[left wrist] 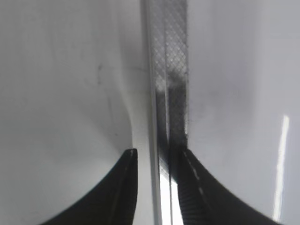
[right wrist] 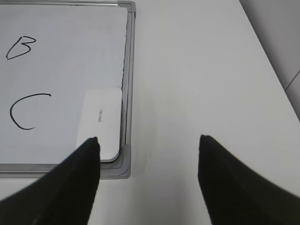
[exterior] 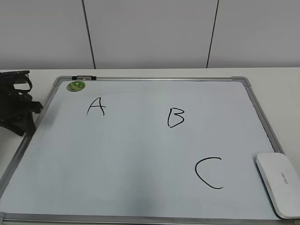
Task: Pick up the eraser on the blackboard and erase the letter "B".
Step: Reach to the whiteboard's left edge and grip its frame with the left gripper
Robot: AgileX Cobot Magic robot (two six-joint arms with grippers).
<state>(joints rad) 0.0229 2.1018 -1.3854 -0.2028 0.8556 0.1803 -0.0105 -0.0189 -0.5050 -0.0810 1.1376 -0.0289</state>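
The blackboard (exterior: 131, 154) is a white board with a grey frame, lying flat on the table. The letter "B" (exterior: 176, 117) is drawn in black near its middle and also shows in the right wrist view (right wrist: 21, 48). The eraser (exterior: 280, 183) is a flat white block lying in the board's near right corner. In the right wrist view the eraser (right wrist: 99, 123) sits just ahead of the left finger. My right gripper (right wrist: 149, 139) is wide open and empty, over the bare table beside that corner. My left gripper (exterior: 16, 105) rests at the board's left edge. Its fingers (left wrist: 159, 151) are slightly apart and straddle the frame (left wrist: 171, 70).
A black "A" (exterior: 96, 107) is at upper left and a black "C" (exterior: 209, 172) at lower right, left of the eraser. A round green magnet (exterior: 75, 86) sits in the far left corner. A white wall stands behind the table.
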